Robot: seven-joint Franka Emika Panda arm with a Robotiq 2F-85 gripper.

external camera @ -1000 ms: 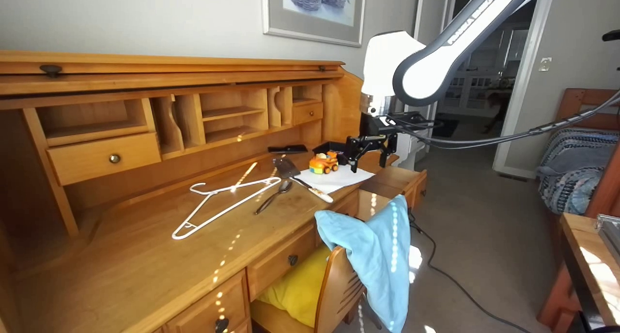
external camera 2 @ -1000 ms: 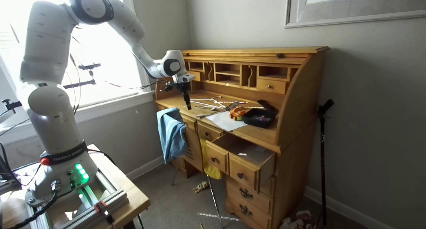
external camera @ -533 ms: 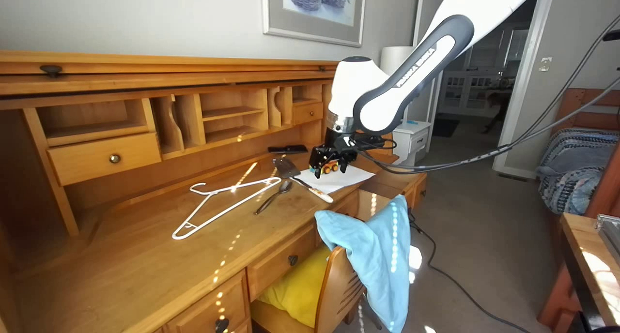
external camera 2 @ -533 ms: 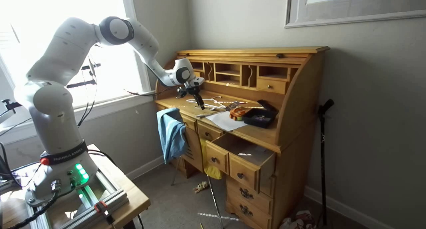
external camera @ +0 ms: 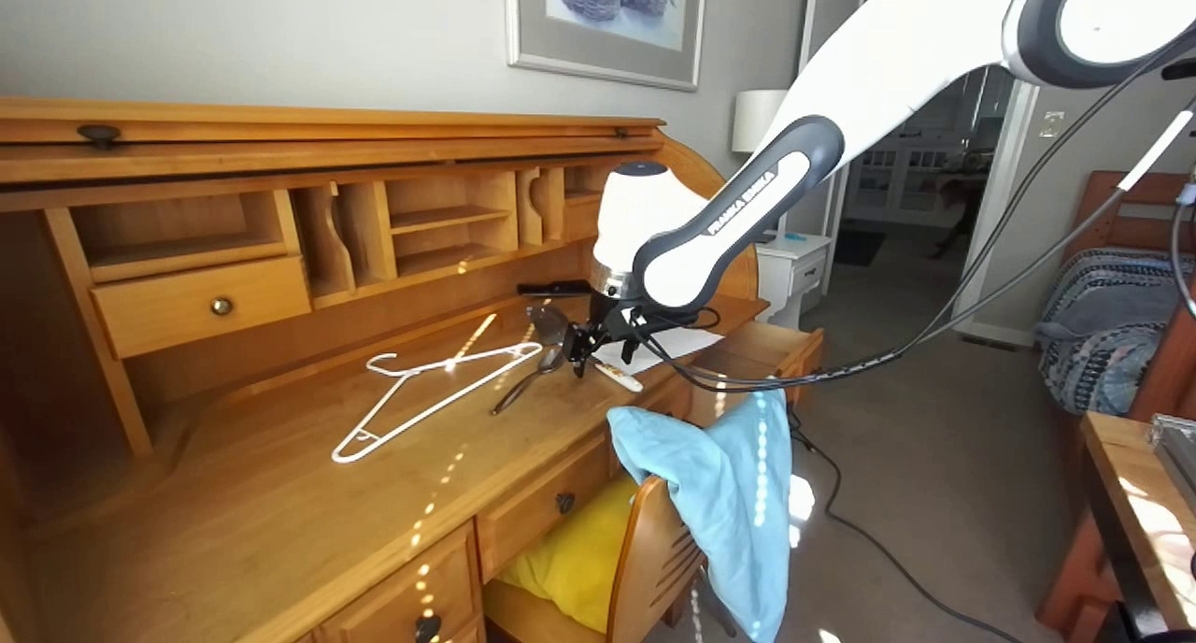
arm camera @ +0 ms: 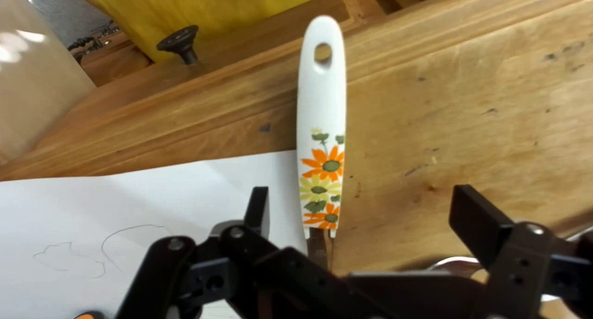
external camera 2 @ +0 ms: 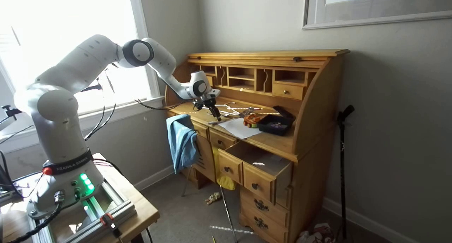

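A big brown wood tabletop (external camera: 234, 521) holds lots of things. A soft blue cloth (external camera: 733, 465) hangs at its near side. In an exterior view, a thin white plastic hanger (external camera: 405, 374) lies left and a flat sheet of white paper (external camera: 687, 341) lies right. The chunky black gripper (arm camera: 361, 203) hangs low, its jaws wide apart with nothing in them. A long dark spatula (arm camera: 322, 105) with a white flowery handle lies at the paper's edge, and the wrist view shows that handle between the jaws. A shiny metal spoon (external camera: 550, 361) lies between hanger and spatula.
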